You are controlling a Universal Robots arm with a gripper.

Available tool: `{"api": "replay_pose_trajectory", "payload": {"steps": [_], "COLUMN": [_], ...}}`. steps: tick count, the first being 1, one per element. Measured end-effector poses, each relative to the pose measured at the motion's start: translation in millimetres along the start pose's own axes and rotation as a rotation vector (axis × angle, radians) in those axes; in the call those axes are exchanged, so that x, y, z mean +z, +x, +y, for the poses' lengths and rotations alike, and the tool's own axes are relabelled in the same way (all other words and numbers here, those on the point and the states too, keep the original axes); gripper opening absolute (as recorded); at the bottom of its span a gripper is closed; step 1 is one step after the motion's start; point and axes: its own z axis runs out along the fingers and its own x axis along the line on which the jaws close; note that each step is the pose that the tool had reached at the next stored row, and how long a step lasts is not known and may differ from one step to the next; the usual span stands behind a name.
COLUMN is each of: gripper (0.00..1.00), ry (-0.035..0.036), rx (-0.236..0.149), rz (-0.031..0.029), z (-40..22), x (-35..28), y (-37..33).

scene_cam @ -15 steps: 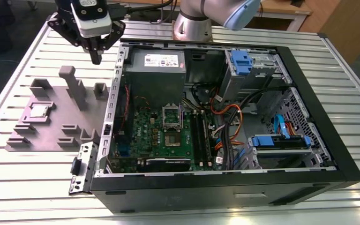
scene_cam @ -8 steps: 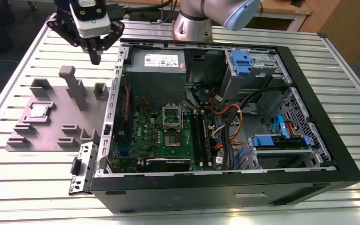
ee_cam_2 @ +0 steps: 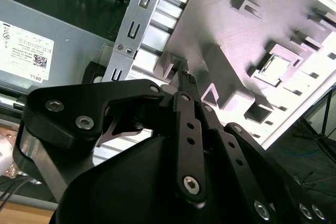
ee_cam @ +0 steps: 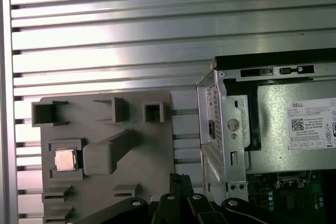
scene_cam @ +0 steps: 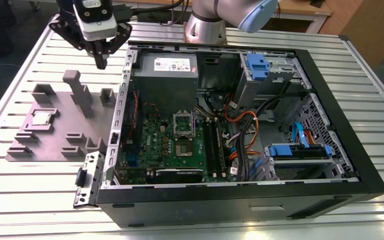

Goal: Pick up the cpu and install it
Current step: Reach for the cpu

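The cpu (scene_cam: 42, 118) is a small silver square lying flat in a recess of a grey fixture plate (scene_cam: 52, 145) at the exterior view's left, beside the open computer case (scene_cam: 342, 107). It also appears as the cpu (ee_cam: 64, 159) in the first wrist view and the cpu (ee_cam_2: 276, 66) in the second wrist view. My gripper (scene_cam: 101, 63) hangs high above the table, over the gap between the plate's far end and the case wall. Its black fingers (ee_cam_2: 185, 85) are shut together with nothing between them. The gripper (ee_cam: 178, 180) is well apart from the cpu.
One upright grey post stands on the fixture plate between gripper and cpu. Inside the case sit a grey power supply (scene_cam: 165, 75), the green motherboard (scene_cam: 172, 150) with its metal socket frame (scene_cam: 182, 124), cables and blue drive brackets (scene_cam: 299, 150). The slatted metal table (scene_cam: 32, 210) surrounds everything.
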Motion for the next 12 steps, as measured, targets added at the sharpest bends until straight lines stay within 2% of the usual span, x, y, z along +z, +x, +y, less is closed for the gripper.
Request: {"api": "replay_pose_trajectory", "payload": {"steps": [12], "gripper": [0.11], "ry": [0.0001], "rx": [0.0], "rz": [0.0001], "z": [-0.3], "x": [0.8], "y": [3.2]}}
